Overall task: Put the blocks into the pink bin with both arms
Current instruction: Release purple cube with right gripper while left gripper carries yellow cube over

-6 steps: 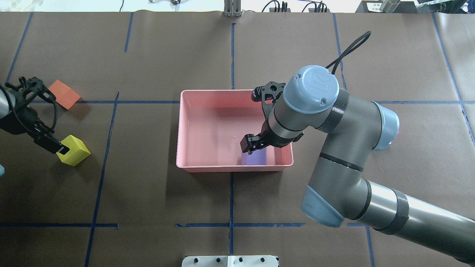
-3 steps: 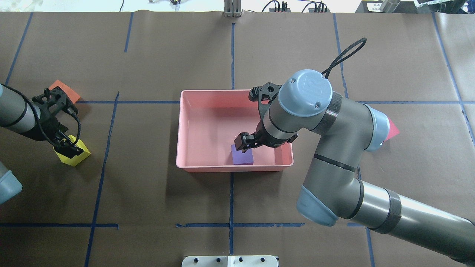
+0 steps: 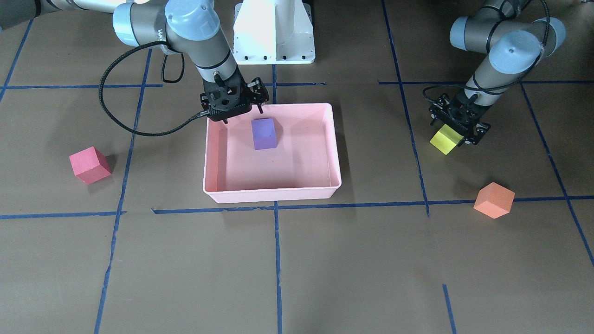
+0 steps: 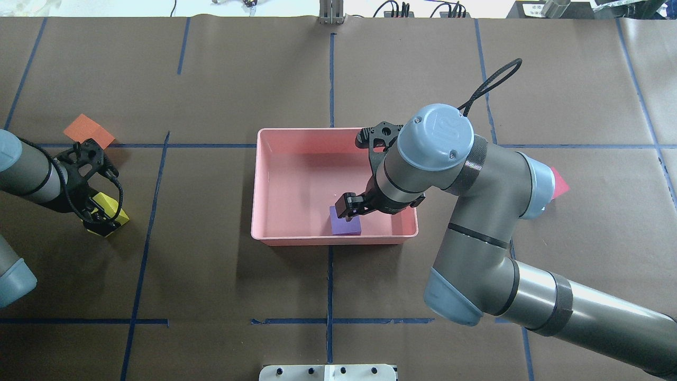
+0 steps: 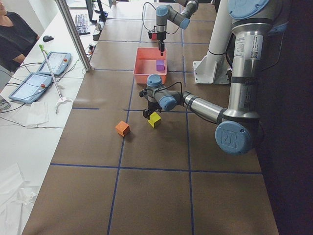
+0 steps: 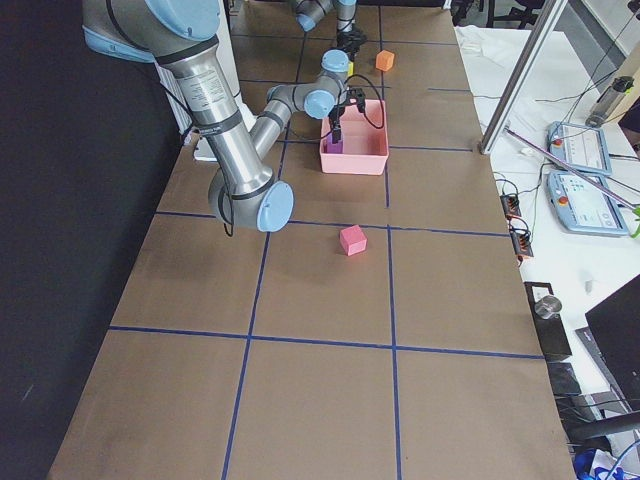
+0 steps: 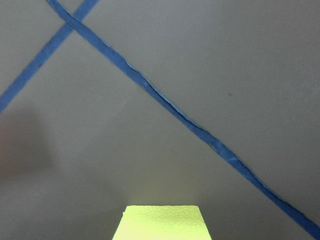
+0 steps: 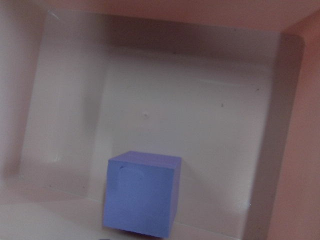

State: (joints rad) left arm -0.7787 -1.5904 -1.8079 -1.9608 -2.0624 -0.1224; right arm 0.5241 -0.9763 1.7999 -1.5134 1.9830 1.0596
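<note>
The yellow block [image 3: 444, 140] sits on the table well out from the pink bin [image 3: 274, 195], on the bin's robot-left side and about level with its middle. The left gripper [image 3: 457, 125] is just above it and a little off-centre, with the fingers not yet down around it. The wrist view shows only the block's top face at the bottom edge and no fingers. The jaws are open and have not pinched the block. From there the bin lies straight toward the robot's right, with nothing between block and rim, so the carry looks like a lift and a plain sideways run. As a cube it has no long axis to line up. It sits turned relative to the bin's walls, which should matter little for dropping it in.

The purple block [image 3: 264, 133] rests on the bin floor, near the wall closest to the robot. The right gripper [image 3: 243, 116] hangs just above it with fingers spread, holding nothing, clear of the block.

The orange block [image 3: 494, 200] lies on the same side of the bin as the yellow one, farther from the robot, so the left arm is the nearer one. The red block [image 3: 89, 164] lies well off the bin's robot-right side, likely the right arm's pick.
</note>
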